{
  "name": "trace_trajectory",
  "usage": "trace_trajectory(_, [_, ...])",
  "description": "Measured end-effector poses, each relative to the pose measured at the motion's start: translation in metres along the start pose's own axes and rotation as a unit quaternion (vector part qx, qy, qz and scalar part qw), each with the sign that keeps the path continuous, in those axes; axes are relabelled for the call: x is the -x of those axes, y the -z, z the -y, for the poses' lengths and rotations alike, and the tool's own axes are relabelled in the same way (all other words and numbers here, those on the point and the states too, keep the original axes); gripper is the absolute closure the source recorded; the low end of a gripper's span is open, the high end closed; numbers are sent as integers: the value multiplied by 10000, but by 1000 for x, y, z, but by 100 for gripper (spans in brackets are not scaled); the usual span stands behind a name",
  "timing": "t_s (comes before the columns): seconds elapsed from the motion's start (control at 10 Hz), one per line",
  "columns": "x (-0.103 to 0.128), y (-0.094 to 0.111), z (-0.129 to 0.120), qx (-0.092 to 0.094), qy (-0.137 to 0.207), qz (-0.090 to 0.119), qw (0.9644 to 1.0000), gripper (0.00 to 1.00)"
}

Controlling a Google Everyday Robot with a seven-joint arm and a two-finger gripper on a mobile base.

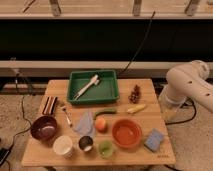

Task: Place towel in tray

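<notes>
Counted on the bench (152,118): one tray (107,84), one towel (84,124), two bowls (a maroon bowl (44,127), an orange bowl (126,132)), three cups (63,145) in a front row, one blue pad (154,139). Towel pale blue-grey, thin, rumpled, uneven at the edges; lying on the bench in front of the tray, apart from it, just beside an orange fruit (101,123). Tray dark green, holding one white utensil (87,86). White arm (187,85) at the right; gripper out of view, jaws' state impossible to tell.

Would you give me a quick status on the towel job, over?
Gripper out of view, jaws' state can't be told; arm at table's right side. Towel on table, in front of tray. White utensil lies in tray; room beside it.
</notes>
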Motion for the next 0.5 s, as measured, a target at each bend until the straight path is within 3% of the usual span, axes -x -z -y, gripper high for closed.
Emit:
trace_trajectory(0.3, [2,0,0,-13,70,16,10000,35])
trace_trajectory(0.5, [24,1,-4,-22,336,89,9994,35])
